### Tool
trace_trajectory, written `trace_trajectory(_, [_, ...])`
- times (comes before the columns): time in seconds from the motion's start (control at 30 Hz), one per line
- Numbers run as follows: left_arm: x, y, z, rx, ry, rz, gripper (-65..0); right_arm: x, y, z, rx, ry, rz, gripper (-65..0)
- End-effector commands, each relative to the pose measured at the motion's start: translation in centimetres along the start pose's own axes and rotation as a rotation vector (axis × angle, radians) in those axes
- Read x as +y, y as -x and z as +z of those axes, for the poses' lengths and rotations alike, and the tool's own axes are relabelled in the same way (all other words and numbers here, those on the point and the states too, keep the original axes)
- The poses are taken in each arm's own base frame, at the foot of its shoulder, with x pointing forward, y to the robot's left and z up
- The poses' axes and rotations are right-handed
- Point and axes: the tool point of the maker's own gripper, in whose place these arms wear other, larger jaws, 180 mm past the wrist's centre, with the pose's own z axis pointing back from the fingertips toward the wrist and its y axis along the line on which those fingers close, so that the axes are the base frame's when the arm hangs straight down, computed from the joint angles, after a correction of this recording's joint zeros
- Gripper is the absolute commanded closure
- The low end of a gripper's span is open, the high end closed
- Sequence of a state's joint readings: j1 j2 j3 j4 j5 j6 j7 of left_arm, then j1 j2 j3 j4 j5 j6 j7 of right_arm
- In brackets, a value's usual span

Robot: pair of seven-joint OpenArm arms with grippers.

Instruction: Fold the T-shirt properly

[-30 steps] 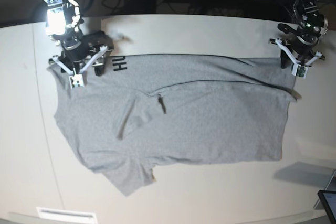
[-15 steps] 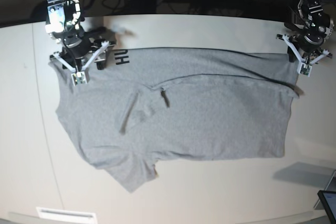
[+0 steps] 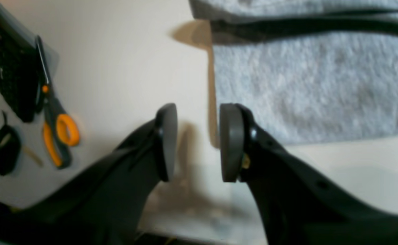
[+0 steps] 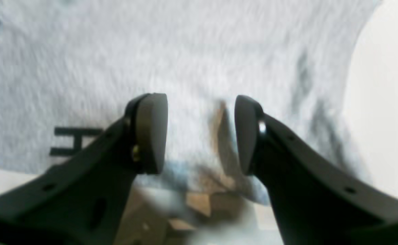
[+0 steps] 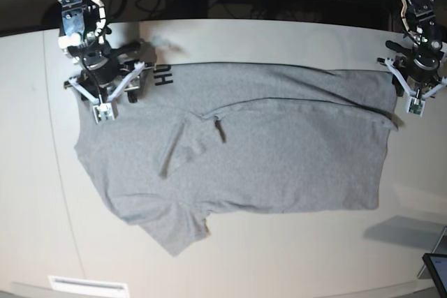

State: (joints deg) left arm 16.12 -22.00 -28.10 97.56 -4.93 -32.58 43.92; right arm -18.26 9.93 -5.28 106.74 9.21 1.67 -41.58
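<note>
At desk centre, T-shirt point(image 5: 244, 158) spread, one long edge turned over; sleeve folds judged outstanding. Left end effector point(image 5: 415, 87) at 3 o'clock, right end effector point(image 5: 112, 88) at 10 o'clock: both parted, nothing gripped.

T-shirt point(image 5: 279, 151) spread flat on table point(image 5: 279, 256); right gripper point(image 5: 105, 99) over lettered corner.
</note>
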Motion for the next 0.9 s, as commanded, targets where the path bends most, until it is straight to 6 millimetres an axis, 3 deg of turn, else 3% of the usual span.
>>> trace_trajectory(0.0, [1.2,-0.7,0.0,-0.019,-0.032,0.003,-21.2,0.0,-1.5,0.5,-0.052,-0.001,0.006,-30.5])
trace_trajectory(0.17, [0.0,-1.2,-1.8,-0.011,0.008,0.019,-21.2,0.1,-2.4,1.0,-0.08,-0.004,0.009,-30.5])
trace_trajectory(0.37, [-1.3,-1.8,-2.5,-0.019,0.043,0.029,-21.2,0.2,-2.5,1.1,-0.084,-0.004,0.01,-30.5])
trace_trajectory(0.73, [-1.1,-2.6,-4.3,-0.01,0.033,0.071,-21.2,0.2,-2.3,1.1,-0.079,-0.005,0.01,-30.5])
trace_trajectory(0.87, [-0.5,-4.2,-4.5,-0.042,0.022,0.086,-21.2,0.2,-2.3,1.1,-0.079,-0.007,0.01,-30.5])
